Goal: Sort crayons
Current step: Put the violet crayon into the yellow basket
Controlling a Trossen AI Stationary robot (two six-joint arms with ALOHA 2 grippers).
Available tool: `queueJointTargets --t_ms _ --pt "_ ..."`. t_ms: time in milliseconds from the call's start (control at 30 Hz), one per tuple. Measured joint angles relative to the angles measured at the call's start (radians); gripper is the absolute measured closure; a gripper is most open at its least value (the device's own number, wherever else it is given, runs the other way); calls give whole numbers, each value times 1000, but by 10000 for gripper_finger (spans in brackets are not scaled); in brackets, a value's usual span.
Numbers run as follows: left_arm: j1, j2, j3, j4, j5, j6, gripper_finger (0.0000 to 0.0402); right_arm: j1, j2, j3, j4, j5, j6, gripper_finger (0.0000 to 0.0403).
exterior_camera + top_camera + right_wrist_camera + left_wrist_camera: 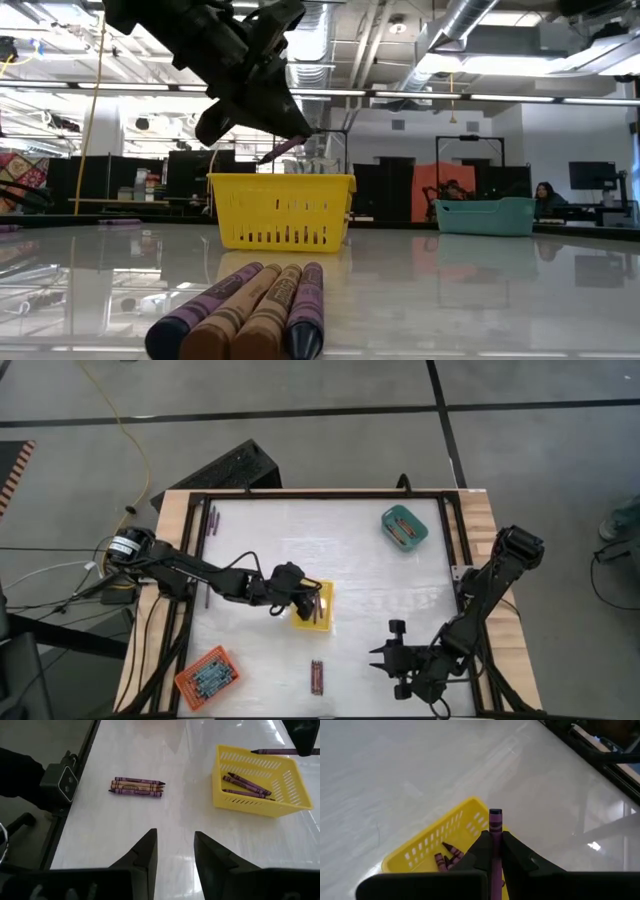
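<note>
Table (pixel 380 590): white top in a dark frame; it carries three small trays, with loose crayons between them and along one edge
Trays, three: yellow tray (pixel 314 606) near the middle; teal tray (pixel 404 526) at the far right; orange tray (pixel 206 674) at the near left corner; each seems to hold crayons, though those in the teal and orange ones are too small to count
Left gripper (pixel 495 851): fingers pressed together on a single purple crayon (pixel 495 827), pinched along its length with the tip poking out ahead; it hangs just above the yellow tray's rim
Right gripper (pixel 174 851): fingers spread and holding nothing; it waits low over the near right of the table, facing the loose bundle
Step in hand: dropping the purple crayon into the yellow tray; I judge the carry to be done and only the release left
Next move calls for: parting the fingers while the crayon is over the tray's inside, not its rim; tilted as it is, it could catch on the wall
Crayons in the yellow tray (pixel 247 785): about three, purplish
Loose bundle (pixel 245 320): four crayons side by side, touching; purple outside, tan-wrapped ones between
Crayons at the far left edge (pixel 212 520): a few thin sticks; count unclear
</note>
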Motion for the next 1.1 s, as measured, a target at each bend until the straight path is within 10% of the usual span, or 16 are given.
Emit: queueJointTargets --t_ms 633,1100 --pt "-3 0 0 4 39 -67 291 0 0 0 10 1 0 281" --pt "-60 0 0 66 217 156 266 2 0 0 46 -31 -79 281"
